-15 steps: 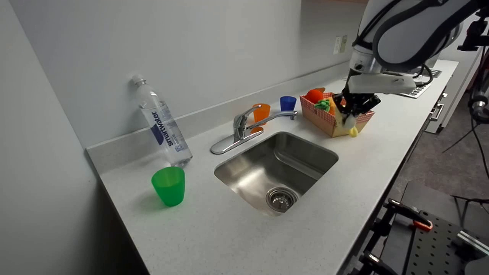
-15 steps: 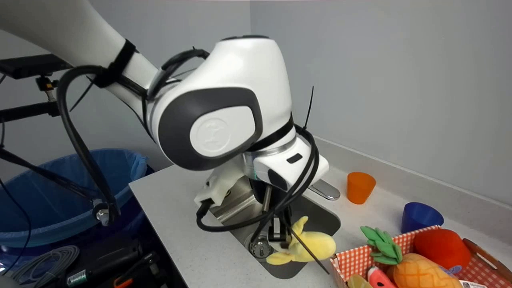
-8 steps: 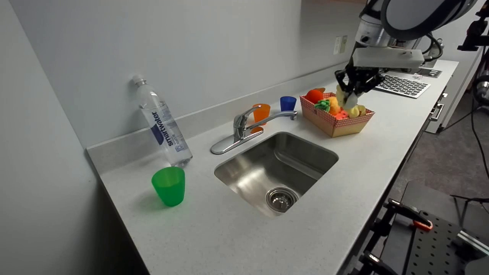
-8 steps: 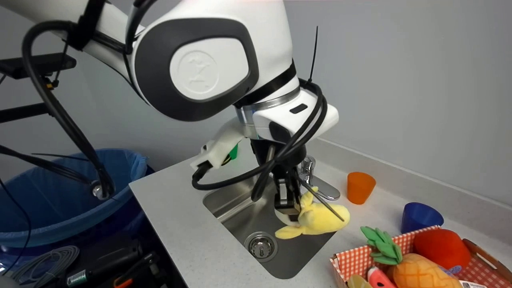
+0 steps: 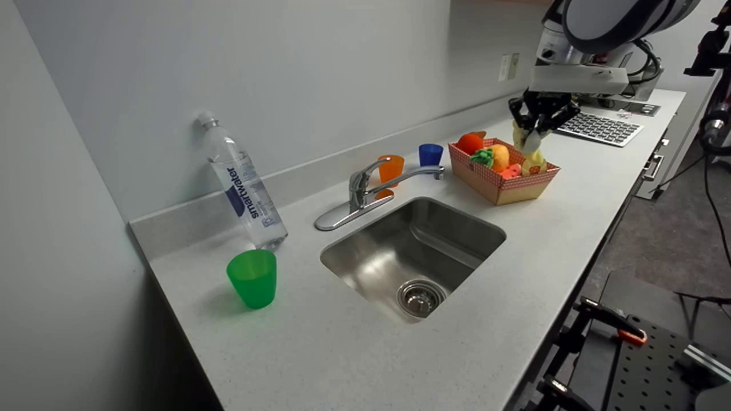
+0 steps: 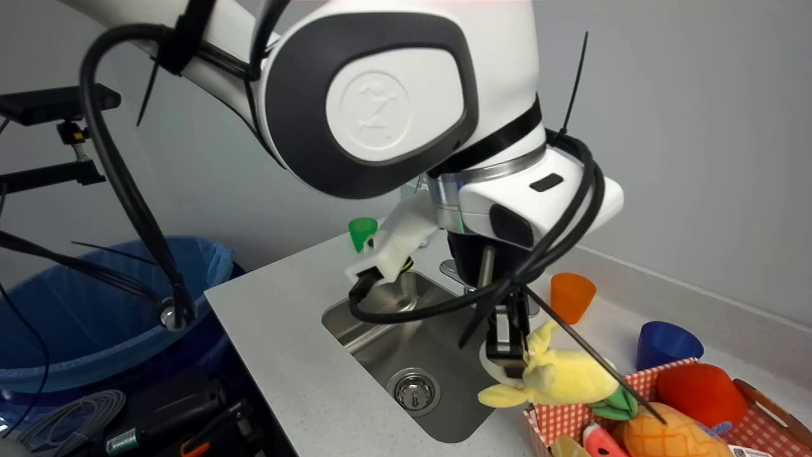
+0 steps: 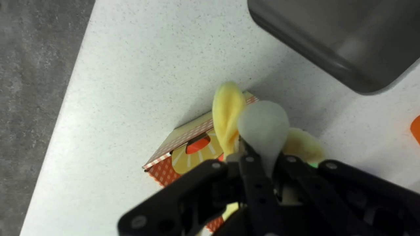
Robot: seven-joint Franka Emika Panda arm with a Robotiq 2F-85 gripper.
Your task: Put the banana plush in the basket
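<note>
The banana plush is pale yellow with peel flaps and a whitish end. My gripper [image 6: 515, 374] is shut on it, and its yellow body [image 6: 574, 379] sticks out to the side in an exterior view. In the wrist view the gripper [image 7: 262, 164] pinches the whitish part, with a yellow flap [image 7: 226, 114] beside it. The basket [image 5: 477, 180] is tan with a red-and-white checked rim [image 6: 558, 412] and holds several toy fruits. The plush is in the air by the basket's sink-side end; in the wrist view it overlaps that end of the basket [image 7: 164, 168].
The steel sink [image 5: 445, 240] with a faucet [image 5: 360, 194] lies beside the basket. An orange cup [image 6: 571, 298] and a blue cup [image 6: 666, 344] stand near the wall. A green cup [image 5: 252, 279] and a leaning water bottle [image 5: 245, 188] stand at the counter's far end.
My gripper rose with the banana plush from low beside the basket, then moved across toward the basket. The plush stayed in the gripper. The basket has not moved.
</note>
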